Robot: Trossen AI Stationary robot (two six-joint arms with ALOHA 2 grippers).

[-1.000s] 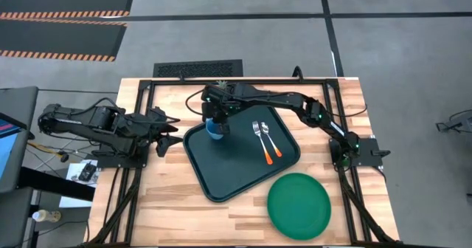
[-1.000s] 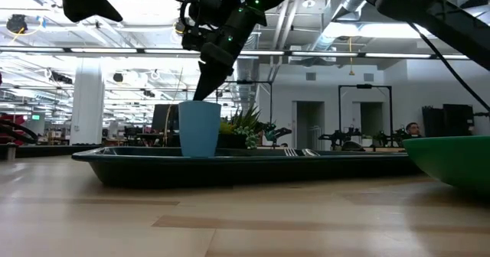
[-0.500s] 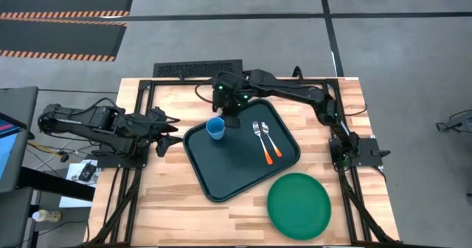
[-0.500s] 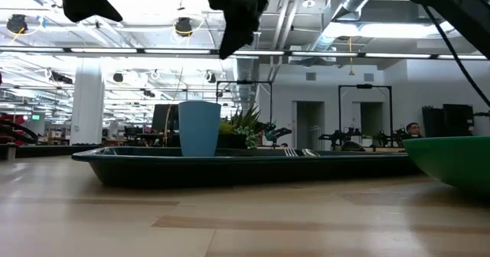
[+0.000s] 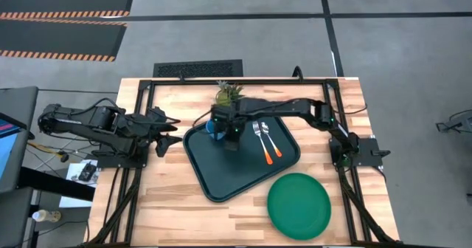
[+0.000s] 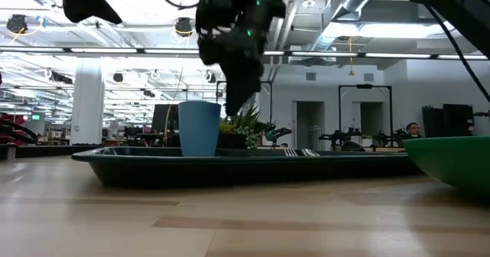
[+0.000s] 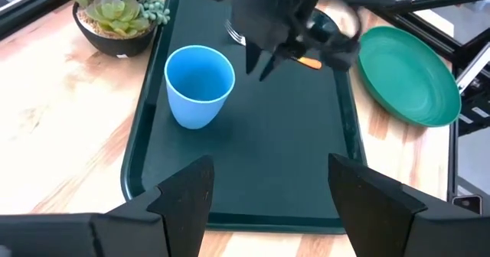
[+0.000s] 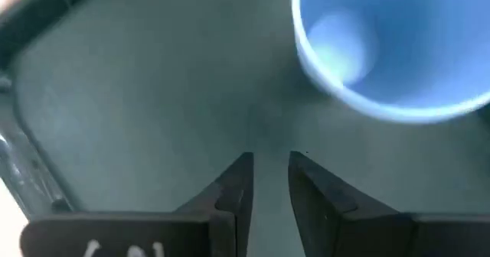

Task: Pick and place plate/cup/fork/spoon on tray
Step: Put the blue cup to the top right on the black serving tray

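At the wooden bench's left edge waits the left end effector, spread wide. Right of it, the smooth round cup stands upright in the rimmed tray, beside the right end effector, fingers nearly together, empty.

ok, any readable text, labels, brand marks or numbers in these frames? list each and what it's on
None legible.
Right gripper: pale marks at the bottom edge of the right wrist view, cut off and too blurred to read.
Cup, plate, tray, fork, spoon: plain, no print visible.
Room behind the table in the low view: nothing sharp enough to read.
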